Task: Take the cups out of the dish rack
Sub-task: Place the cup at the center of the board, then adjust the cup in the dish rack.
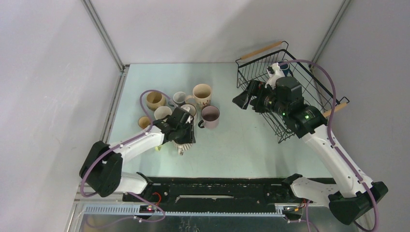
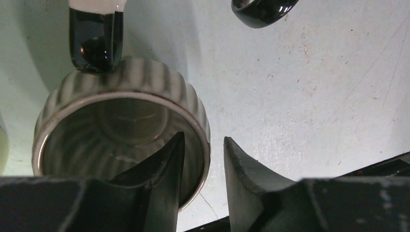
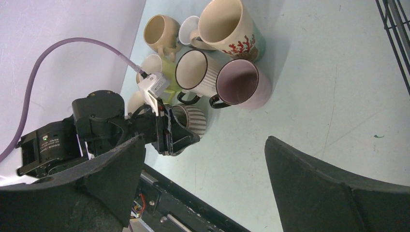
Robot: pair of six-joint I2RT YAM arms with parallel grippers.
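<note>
Your left hand [image 2: 204, 140] stands slightly parted astride the rim of the ribbed beige cup [image 2: 121, 92], one finger inside and the other outside and clear of the wall, so nothing is pinched. The cup sits mouth up on the desk [image 2: 314, 96]. Just beyond the hand crowd the other cups [image 1: 202, 94], with bare desk to its right. Your right hand [image 3: 204, 141] gapes wide and empty, the dish rack [image 1: 252, 72] just beside it on its right.

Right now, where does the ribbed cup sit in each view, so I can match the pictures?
Top external: ribbed cup left of centre, partly under the left end effector.
Left wrist: cup fills the lower left, one finger inside its rim.
Right wrist: cup left of centre, just below the white mug.
Shared landmark: the left end effector, at the cup everywhere.
</note>
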